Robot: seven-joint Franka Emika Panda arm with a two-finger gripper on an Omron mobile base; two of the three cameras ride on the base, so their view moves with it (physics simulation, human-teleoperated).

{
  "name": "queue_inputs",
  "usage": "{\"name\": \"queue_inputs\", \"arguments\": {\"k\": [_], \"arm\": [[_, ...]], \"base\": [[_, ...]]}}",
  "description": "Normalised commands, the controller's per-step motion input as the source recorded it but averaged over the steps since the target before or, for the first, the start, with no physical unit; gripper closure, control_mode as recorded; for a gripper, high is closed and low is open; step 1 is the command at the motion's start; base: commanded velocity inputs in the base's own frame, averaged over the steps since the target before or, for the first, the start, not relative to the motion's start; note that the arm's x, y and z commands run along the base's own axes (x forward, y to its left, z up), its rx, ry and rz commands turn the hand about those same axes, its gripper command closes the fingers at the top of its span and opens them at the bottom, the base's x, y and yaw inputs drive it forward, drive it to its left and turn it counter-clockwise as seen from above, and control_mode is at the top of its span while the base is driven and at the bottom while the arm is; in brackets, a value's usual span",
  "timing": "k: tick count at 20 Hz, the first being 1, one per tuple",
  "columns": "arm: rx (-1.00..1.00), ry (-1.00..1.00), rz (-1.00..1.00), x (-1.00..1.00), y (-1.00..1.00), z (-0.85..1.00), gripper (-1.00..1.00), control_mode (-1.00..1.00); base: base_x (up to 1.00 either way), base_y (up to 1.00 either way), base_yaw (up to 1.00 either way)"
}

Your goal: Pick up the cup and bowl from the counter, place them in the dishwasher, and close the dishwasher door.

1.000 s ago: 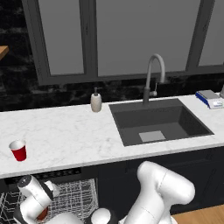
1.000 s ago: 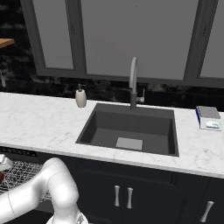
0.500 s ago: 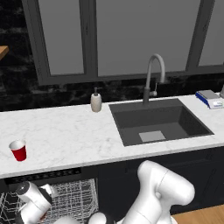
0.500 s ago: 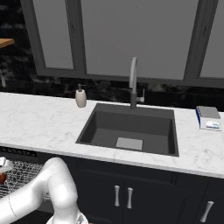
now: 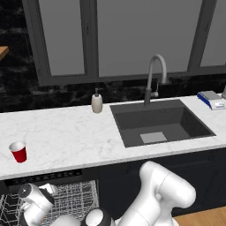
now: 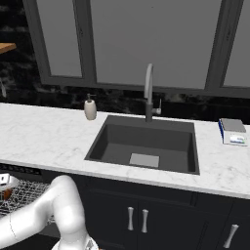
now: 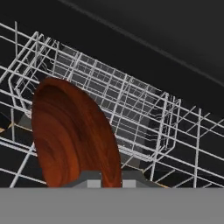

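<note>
The bowl (image 7: 72, 135) is gripped by its rim in the closed hand (image 7: 107, 180) above the dishwasher's wire rack (image 7: 144, 118), and could be tipped against the wires if released tilted, while the cup (image 5: 18, 152) is left near the countertop's (image 5: 66, 137) left front edge.

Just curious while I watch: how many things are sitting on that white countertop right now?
3: the cup at its left end, a soap bottle beside the sink, a blue-and-white box at the far right. More may lie beyond the frame.

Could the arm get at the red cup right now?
Probably not yet: the jaws are shut on the bowl down over the dishwasher rack. The cup stands alone on the counter, so once the bowl is released, likely yes.
</note>
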Motion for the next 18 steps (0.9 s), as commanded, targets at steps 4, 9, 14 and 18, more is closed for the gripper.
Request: {"name": "queue_inputs", "arguments": {"k": [4, 9, 14, 18], "arm": [[0.00, 0.00, 0.00, 0.00, 0.00, -0.61, 1.00, -1.00], [0.00, 0.00, 0.00, 0.00, 0.00, -0.61, 1.00, -1.00], [0.00, 0.00, 0.00, -0.10, 0.00, -0.32, 1.00, -1.00], [0.00, 0.00, 0.00, -0.07, 0.00, 0.00, -1.00, -1.00]], "base": [[0.00, 0.00, 0.00], [0.00, 0.00, 0.00], [0.00, 0.00, 0.00], [0.00, 0.00, 0.00]]}}
